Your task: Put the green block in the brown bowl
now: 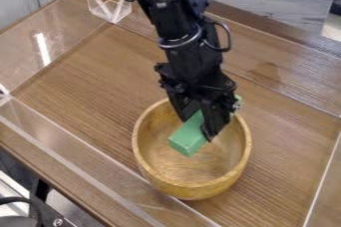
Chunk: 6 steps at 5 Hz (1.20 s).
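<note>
The green block hangs tilted inside the hollow of the brown bowl, its middle pinched between the black fingers. My gripper points steeply down over the bowl's middle and is shut on the block. The block's lower end sits close to the bowl's floor; whether it touches cannot be told. The bowl stands on the wooden tabletop near the front edge.
A clear plastic wall borders the wooden table on the left and front. A small clear stand sits at the back left. The black arm rises from the bowl toward the top of the view.
</note>
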Motion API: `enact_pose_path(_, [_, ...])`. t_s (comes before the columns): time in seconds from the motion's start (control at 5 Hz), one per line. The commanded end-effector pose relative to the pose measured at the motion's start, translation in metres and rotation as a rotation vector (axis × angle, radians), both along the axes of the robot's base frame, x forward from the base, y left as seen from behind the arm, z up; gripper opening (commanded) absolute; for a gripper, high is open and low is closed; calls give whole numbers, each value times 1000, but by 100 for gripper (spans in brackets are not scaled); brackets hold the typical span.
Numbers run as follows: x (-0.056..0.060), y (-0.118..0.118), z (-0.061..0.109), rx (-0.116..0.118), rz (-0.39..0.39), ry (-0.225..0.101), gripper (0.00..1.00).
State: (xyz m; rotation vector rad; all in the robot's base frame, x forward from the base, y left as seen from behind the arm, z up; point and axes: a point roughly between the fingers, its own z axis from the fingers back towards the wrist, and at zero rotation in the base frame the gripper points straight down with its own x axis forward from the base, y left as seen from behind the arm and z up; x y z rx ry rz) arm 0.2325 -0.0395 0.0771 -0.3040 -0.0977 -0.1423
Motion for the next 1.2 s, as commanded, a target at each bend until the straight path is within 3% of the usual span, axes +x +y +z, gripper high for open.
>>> enact_pose_path(0.0, [9,4,9,-5,19,-40,0])
enact_pose_path(1.0, [13,6,-1,-17,30,-31,0])
